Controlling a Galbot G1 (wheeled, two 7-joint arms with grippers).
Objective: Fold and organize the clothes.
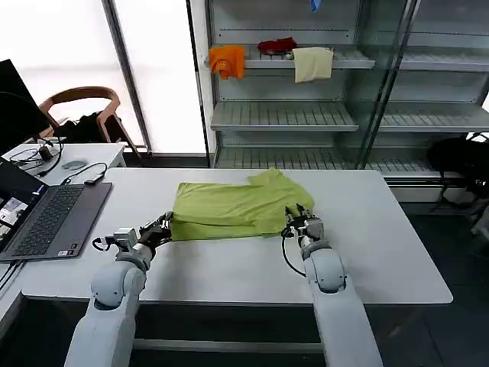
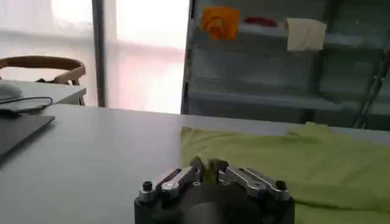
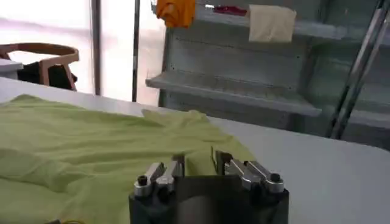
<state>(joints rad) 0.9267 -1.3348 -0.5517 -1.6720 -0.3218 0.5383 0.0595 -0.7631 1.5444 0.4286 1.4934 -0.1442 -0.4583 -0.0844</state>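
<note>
White tabletop [image 1: 382,252] carried everything; behind it stood a metal shelf rack [image 1: 283,115] with an orange cloth [image 1: 227,60], a red cloth [image 1: 276,46] and a cream cloth [image 1: 313,63] on its upper shelf. Lime-green T-shirt [image 1: 237,208] lay folded over itself mid-tabletop, roughly rectangular, with one sleeve bunched up at the far right corner. Open laptop [image 1: 50,218] sat at the left edge of the tabletop, well apart from the shirt, a wooden chair [image 1: 80,103] behind it. Left tool [image 1: 162,226] was at the shirt's near-left corner; in the left wrist view [image 2: 206,168] its fingers were right at the fabric edge, but I couldn't tell how far open they were or whether cloth was pinched between them. Right tool [image 1: 299,219] was at the shirt's near-right edge; in the right wrist view [image 3: 198,162] its fingers were wide open with green fabric directly in front, and it held no cloth. Both arms were low, reaching in from the near side.
</note>
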